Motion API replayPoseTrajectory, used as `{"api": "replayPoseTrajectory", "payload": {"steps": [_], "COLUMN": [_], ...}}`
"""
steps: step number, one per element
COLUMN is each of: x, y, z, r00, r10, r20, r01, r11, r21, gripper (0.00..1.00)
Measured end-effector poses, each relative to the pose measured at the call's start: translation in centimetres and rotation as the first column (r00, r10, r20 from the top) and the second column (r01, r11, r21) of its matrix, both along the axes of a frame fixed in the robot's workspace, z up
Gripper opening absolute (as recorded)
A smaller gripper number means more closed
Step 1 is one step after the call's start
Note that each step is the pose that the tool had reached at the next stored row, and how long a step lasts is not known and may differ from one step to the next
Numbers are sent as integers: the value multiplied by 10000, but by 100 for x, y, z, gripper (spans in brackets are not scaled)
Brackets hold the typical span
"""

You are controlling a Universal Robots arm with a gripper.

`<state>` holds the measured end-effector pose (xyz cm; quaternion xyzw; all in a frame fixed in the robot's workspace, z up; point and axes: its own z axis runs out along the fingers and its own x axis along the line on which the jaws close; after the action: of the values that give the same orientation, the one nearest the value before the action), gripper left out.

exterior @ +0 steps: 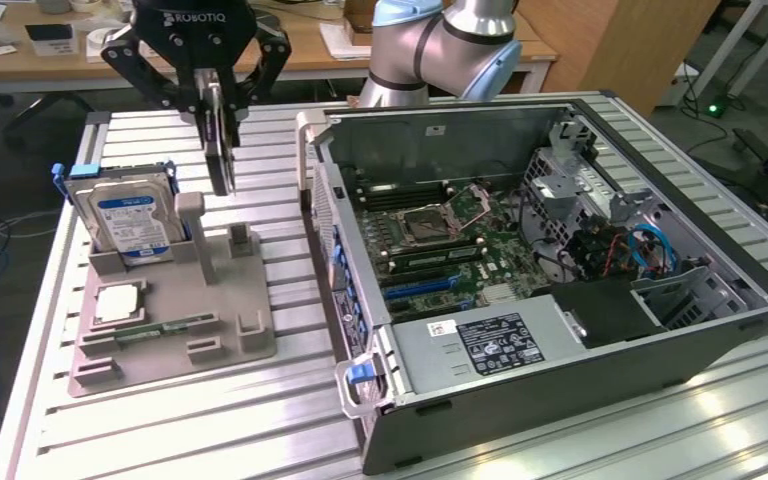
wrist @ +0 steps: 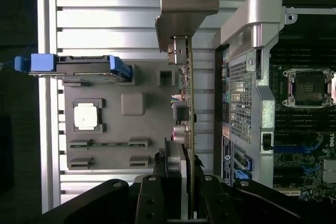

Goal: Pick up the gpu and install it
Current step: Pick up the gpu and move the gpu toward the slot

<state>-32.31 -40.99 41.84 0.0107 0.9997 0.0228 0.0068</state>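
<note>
The gpu (exterior: 220,150) is a thin dark card that hangs edge-on and upright from my gripper (exterior: 221,112), which is shut on its upper edge. It hovers above the grey holder tray (exterior: 177,320), just clear of the tray's upright posts, at the exterior view's left of the open computer case (exterior: 531,250). In the wrist view the gpu (wrist: 190,103) runs as a narrow strip away from my gripper (wrist: 181,184). Its silvery end bracket (wrist: 184,19) is at the far end, beside the case wall (wrist: 244,93).
A silver hard drive (exterior: 124,215) with a blue-white label stands upright in the tray. A square processor chip (exterior: 115,303) lies flat in it, and a narrow memory stick (exterior: 164,328) stands there on its long edge. The motherboard (exterior: 451,250) lies exposed inside the case. The arm's base (exterior: 438,50) stands behind.
</note>
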Motion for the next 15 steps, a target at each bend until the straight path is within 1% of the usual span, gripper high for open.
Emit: {"api": "replayPoseTrajectory", "payload": {"steps": [15], "x": [104], "y": [0], "z": [-1], "r00": [10000], "r10": [0], "r20": [1], "r01": [0], "r11": [10000], "r21": [1], "gripper": [28]}}
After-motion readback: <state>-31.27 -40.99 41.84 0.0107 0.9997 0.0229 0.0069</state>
